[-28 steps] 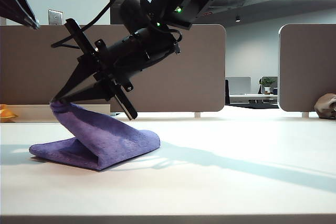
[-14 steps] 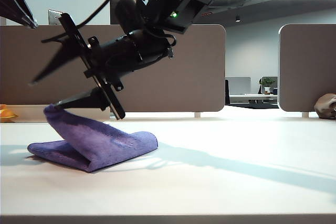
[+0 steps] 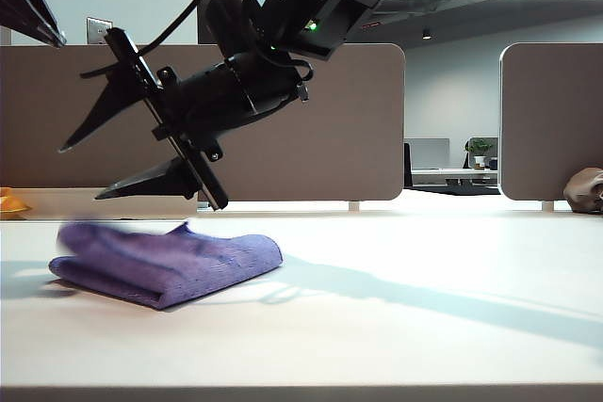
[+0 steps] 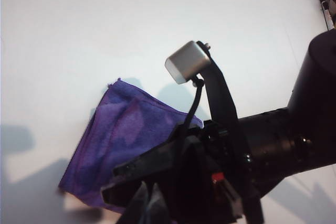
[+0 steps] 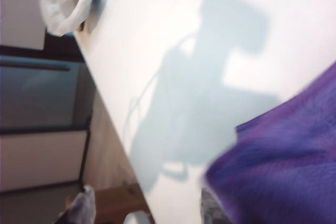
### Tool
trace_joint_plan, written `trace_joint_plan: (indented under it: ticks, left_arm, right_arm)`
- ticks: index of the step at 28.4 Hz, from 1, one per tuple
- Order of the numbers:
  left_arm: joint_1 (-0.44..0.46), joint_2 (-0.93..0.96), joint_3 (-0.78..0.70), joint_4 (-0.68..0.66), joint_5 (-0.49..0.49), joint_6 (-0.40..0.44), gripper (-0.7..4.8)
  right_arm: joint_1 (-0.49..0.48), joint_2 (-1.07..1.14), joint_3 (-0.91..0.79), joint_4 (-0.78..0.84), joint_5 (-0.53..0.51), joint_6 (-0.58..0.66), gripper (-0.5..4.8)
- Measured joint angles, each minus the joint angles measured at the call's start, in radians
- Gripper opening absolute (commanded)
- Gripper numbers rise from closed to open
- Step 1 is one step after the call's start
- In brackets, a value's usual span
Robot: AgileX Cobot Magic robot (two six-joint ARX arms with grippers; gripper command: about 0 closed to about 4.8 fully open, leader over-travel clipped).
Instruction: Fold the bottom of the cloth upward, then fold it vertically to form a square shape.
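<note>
Released since the earlier frame, the cloth (image 3: 168, 263) has dropped from the right tool (image 3: 83, 170) and lies folded on the worktop (image 3: 396, 317) at left. Right tool hovers above it, jaws wide, empty. Left tool (image 4: 148, 206) stands above the cloth, jaws closed, holding nothing

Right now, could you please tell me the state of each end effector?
Left end effector: closed, holding nothing visible.
Right end effector: open, above the purple towel, not holding it.

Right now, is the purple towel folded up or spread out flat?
Folded. The cloth lies doubled over on the table, with a rounded fold edge. The right hand hangs open above it.
</note>
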Motion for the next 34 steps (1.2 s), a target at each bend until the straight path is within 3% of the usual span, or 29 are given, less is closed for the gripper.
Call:
trace_joint_plan:
  ticks: [9, 13, 18, 24, 34]
  left_arm:
    - [0.0, -0.027, 0.0, 0.0, 0.0, 0.0, -0.06]
    - [0.0, -0.035, 0.0, -0.003, 0.0, 0.0, -0.06]
    - [0.0, -0.039, 0.0, -0.008, 0.0, 0.0, -0.06]
    - [0.0, -0.048, 0.0, -0.019, 0.0, 0.001, -0.06]
    - [0.0, -0.099, 0.0, -0.053, 0.0, 0.001, -0.06]
  right_arm:
    - [-0.002, 0.0, 0.003, 0.018, 0.083, -0.021, 2.56]
    - [-0.014, 0.0, 0.059, -0.102, 0.134, -0.032, 2.56]
    - [-0.018, 0.002, 0.062, -0.297, 0.185, -0.14, 2.57]
    - [-0.015, 0.001, 0.062, -0.358, 0.197, -0.146, 2.57]
    - [-0.027, 0.001, 0.062, -0.401, 0.309, -0.16, 2.57]
